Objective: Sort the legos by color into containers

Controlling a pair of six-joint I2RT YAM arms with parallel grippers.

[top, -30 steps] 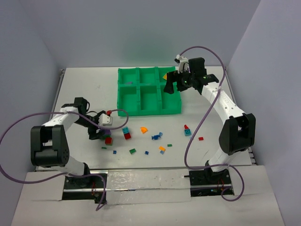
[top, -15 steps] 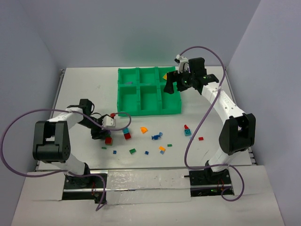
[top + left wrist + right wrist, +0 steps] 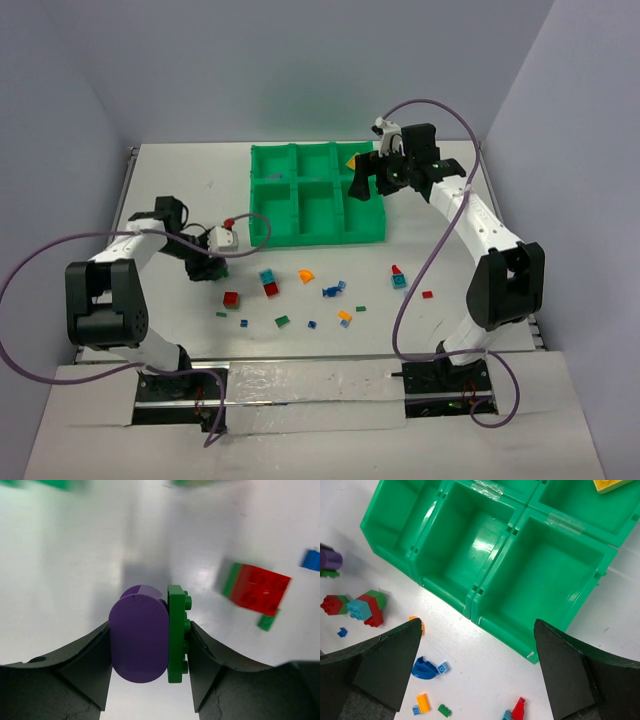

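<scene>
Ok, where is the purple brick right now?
In the left wrist view, the purple brick sits squeezed between the left fingers, with a green plate flat against its right side.

The overhead camera is looking down from high above the near edge, taking in the whole table (image 3: 190, 170) and the green tray (image 3: 320, 236). The left wrist camera is hanging close over a purple brick (image 3: 138, 637). The right wrist camera is looking down from higher on the tray's near row, catching that brick at its left edge
</scene>
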